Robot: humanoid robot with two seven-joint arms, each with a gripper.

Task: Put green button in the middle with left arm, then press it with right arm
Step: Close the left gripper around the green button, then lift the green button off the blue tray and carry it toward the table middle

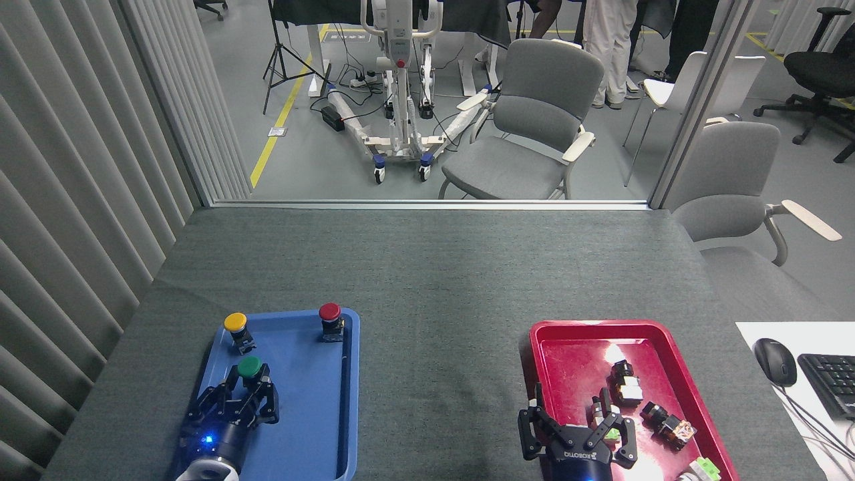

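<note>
The green button [250, 366] stands upright in the blue tray [314, 401], near its left side. My left gripper [248, 393] comes up from the bottom left and its black fingers [229, 387] are drawn in against the button's dark base, just under the green cap. My right gripper [576, 419] hovers over the near left part of the red tray [568, 341], fingers spread, with nothing held between them.
A yellow button [236, 325] and a red button [329, 314] stand at the far end of the blue tray. Several small switch parts [628, 384] lie in the red tray. A mouse [775, 361] and keyboard [831, 381] sit at the right edge.
</note>
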